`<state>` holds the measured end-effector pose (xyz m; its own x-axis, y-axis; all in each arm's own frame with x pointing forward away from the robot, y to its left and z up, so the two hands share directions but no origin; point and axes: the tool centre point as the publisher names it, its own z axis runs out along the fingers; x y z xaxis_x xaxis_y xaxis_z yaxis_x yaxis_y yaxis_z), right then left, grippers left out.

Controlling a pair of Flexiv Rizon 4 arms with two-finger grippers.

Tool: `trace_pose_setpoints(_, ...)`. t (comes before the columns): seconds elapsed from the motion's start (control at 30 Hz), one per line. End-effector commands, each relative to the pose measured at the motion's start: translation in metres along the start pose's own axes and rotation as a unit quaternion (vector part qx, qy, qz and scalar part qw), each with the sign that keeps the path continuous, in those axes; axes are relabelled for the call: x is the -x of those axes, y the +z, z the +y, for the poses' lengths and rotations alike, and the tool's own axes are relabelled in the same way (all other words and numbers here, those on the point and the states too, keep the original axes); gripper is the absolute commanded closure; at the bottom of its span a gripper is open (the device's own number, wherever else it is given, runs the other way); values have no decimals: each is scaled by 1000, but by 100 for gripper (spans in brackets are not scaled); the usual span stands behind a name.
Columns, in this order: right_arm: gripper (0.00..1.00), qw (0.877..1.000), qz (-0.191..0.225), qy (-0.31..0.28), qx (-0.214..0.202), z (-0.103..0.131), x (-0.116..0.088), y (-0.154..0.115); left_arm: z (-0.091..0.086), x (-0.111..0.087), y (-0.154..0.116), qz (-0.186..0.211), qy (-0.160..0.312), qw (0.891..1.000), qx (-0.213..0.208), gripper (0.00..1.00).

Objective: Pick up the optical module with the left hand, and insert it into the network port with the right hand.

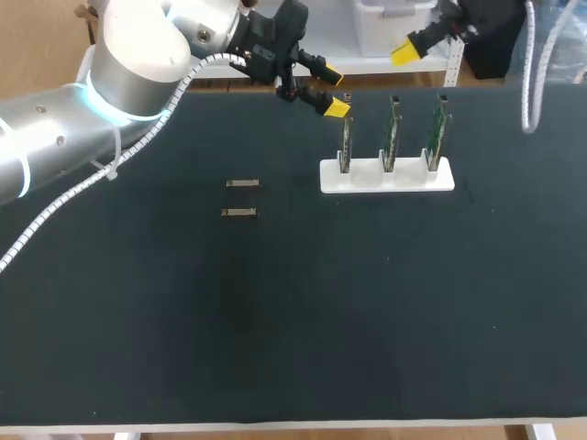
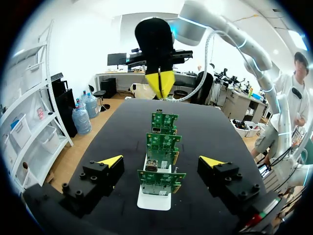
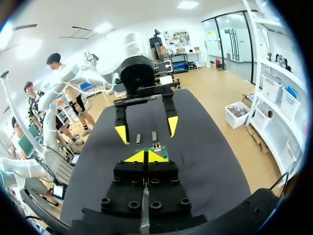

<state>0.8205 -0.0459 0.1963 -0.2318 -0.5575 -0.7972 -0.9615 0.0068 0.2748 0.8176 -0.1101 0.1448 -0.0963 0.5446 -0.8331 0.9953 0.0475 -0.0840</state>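
Left end effector (image 1: 335, 92) gapes over the table's (image 1: 293, 321) far edge; right end effector (image 1: 405, 53) pinched together.

Black table (image 1: 275, 367), wide and flat. Toward its far right sits a white stand (image 1: 386, 176), long side running across, with three green boards upright in a row in it: left board (image 1: 347, 142), middle board (image 1: 392, 133), right board (image 1: 439, 128). Well left of the stand, two small metal pieces lie flat and parallel: the far optical module (image 1: 243, 184) and the near optical module (image 1: 239, 213), close together but apart.
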Motion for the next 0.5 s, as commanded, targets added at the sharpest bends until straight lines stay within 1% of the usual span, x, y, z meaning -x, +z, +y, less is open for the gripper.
trace_pose_setpoints(0.03, 100, 991, 4, 0, 133, -2, -1, -12, 0, 0, 0, 0, 1, 1000, 1, 0)
trace_pose_setpoints(0.13, 100, 990, 7, 0, 142, 2, -3, -16, 0, 0, 0, 0, 1, 1000, 1, 0)
trace_pose_setpoints(0.37, 100, 983, 16, 2, 181, 11, -8, -24, 0, 0, 0, 0, 1, 1000, 1, 0)
trace_pose_setpoints(0.5, 100, 983, 21, 6, 184, 12, -14, -29, 0, 0, 0, 0, 1, 1000, 1, 0)
